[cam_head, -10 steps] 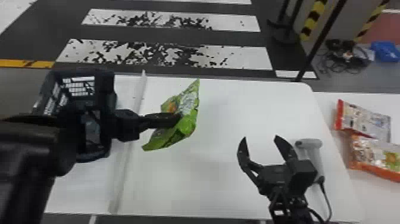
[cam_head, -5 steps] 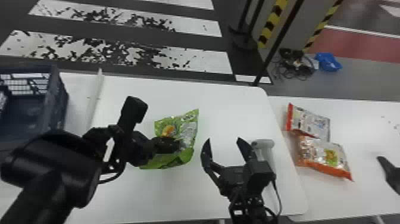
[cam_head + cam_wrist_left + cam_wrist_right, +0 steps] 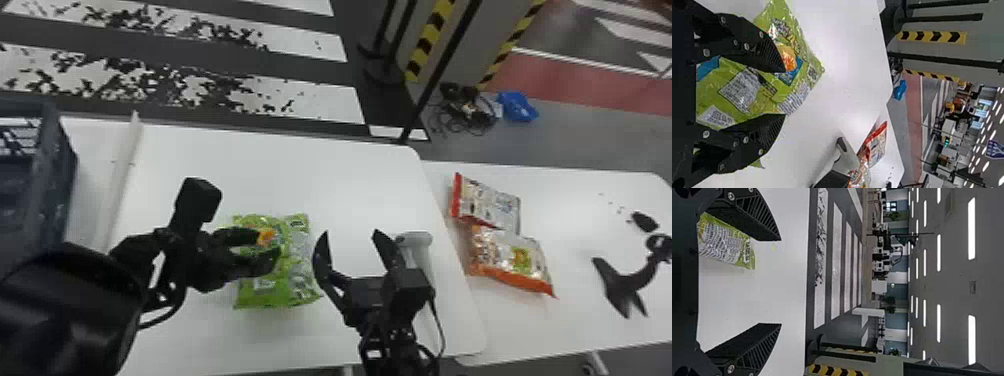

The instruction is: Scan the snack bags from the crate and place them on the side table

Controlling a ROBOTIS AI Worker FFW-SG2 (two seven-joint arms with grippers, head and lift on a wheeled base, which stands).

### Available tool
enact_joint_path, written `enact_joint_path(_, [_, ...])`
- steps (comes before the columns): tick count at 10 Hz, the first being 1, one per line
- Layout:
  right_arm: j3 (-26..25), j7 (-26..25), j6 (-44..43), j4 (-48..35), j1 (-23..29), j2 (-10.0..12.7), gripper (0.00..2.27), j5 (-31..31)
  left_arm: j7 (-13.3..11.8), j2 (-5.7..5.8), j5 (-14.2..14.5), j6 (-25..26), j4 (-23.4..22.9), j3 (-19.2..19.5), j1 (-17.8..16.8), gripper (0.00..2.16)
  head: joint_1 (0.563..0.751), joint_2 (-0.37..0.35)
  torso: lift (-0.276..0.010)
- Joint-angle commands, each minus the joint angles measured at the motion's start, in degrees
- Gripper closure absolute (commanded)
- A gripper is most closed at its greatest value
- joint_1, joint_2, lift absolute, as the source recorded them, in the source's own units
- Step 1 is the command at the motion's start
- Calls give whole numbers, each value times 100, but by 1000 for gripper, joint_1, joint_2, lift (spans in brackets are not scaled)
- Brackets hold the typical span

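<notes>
Had the left gripper open above the green snack bag, with its fingers parted over the wrapper. Had that bag lying on the white table, between the crate side and the right gripper. In the left wrist view, saw the bag beyond the left gripper, with its printed face and bright picture exposed. Could not tell of any contact between wrapper and fingers. Held the right gripper open too, empty, just to the right of the green bag. Saw the pale handheld scanner just to its right, partly hidden behind it, with a dark cord running toward the near edge.

At the far left, saw the dark blue crate, with a white raised strip between it and the bag. On the side table, to the right, found two more: a silver bag with a red edge and, touching it on the nearer side, a silver bag with an orange edge. Farther right, noticed a dark object, too unclear to name.
</notes>
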Motion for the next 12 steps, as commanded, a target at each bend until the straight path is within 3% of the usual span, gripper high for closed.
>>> enact_joint_path(1, [0, 8, -4, 0, 0, -1, 110, -9, 27, 35, 65, -162, -171, 228, 161, 33, 695, -274, -50])
enact_joint_path(4, [9, -1, -39, 0, 9, 7, 110, -9, 71, 115, 83, -1058, -1120, 992, 847, 36, 695, -237, -50])
enact_joint_path(6, [53, 8, -74, 0, -9, 7, 147, -9, 115, 141, 408, -1445, -1533, 1704, 1268, 36, 695, -176, -50])
enact_joint_path(8, [70, 43, -74, 0, -18, -1, 373, -9, 326, 167, 777, -2447, -1700, 2319, 1708, 36, 695, -109, -50])
enact_joint_path(10, [97, 69, -162, 0, -18, -19, 815, -9, 616, 158, 988, -2869, -1780, 2724, 2051, 36, 695, -22, -50])
enact_joint_path(12, [149, 78, -145, -26, -18, -45, 1916, 18, 713, 123, 1226, -3326, -1850, 3102, 2341, 36, 695, 32, -50])
